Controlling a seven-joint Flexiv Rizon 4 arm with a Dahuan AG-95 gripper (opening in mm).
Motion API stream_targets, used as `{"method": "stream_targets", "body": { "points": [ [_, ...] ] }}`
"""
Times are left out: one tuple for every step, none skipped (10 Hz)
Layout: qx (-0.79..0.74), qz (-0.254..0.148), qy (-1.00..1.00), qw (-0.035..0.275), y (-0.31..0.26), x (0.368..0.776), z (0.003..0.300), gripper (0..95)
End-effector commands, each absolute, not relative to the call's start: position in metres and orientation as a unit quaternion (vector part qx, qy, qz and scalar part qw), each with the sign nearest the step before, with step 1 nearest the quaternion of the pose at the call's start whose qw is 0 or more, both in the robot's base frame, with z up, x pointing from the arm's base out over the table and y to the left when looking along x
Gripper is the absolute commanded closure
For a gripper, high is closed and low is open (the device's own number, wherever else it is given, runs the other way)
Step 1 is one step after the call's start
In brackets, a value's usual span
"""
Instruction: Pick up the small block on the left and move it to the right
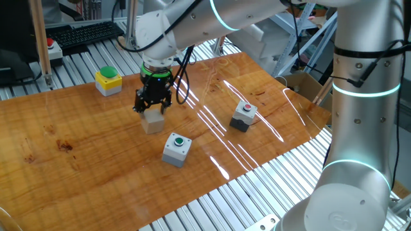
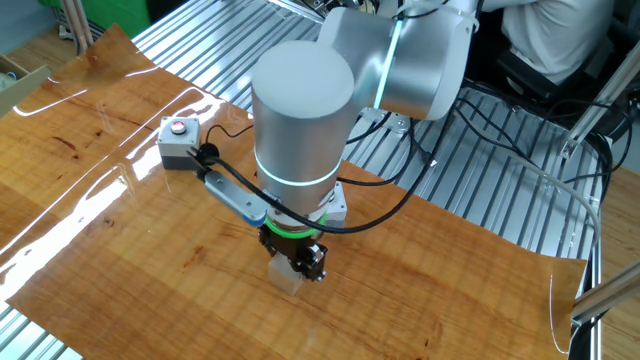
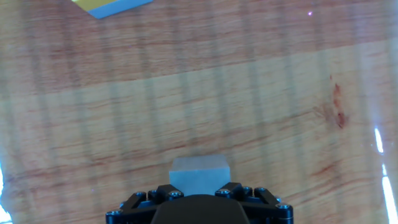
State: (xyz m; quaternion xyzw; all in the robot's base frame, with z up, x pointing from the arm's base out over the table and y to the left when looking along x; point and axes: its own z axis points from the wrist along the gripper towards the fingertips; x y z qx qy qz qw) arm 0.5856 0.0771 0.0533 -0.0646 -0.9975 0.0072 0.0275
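Observation:
The small block [image 1: 153, 122] is a plain pale wooden cube on the wooden board [image 1: 77, 138], left of centre. My gripper [image 1: 153, 110] stands straight above it, its black fingers down over the block's top and close against its sides, shut on it. The block's base seems to rest on the board. In the other fixed view the block [image 2: 285, 277] pokes out under the gripper [image 2: 297, 262], with the arm hiding its top. In the hand view the block [image 3: 199, 170] sits right at the gripper body [image 3: 199, 196]; the fingertips themselves are hidden.
A yellow box with a green dome button [image 1: 108, 81] stands behind and to the left. A grey box with a green button [image 1: 176, 149] is in front of the block. A grey box with a red button [image 1: 244, 115] is to the right. Metal slats ring the board.

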Motion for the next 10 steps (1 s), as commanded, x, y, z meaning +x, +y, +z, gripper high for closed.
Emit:
{"method": "stream_targets", "body": {
  "points": [
    [-0.073,0.009,-0.997,0.031,0.077,0.583,0.064,0.0],
    [-0.073,0.011,-0.997,0.032,0.077,0.582,0.068,0.0],
    [-0.073,0.019,-0.997,0.035,0.077,0.58,0.075,0.0],
    [-0.073,0.022,-0.996,0.039,0.077,0.579,0.08,0.0],
    [-0.074,0.023,-0.996,0.042,0.076,0.579,0.083,0.0],
    [-0.074,0.023,-0.996,0.047,0.072,0.576,0.089,0.0],
    [-0.072,0.023,-0.996,0.051,0.069,0.575,0.093,0.0],
    [-0.071,0.023,-0.996,0.056,0.064,0.573,0.095,0.0],
    [-0.072,0.024,-0.996,0.057,0.06,0.571,0.097,0.0],
    [-0.071,0.026,-0.996,0.057,0.056,0.57,0.098,0.0]
  ]
}}
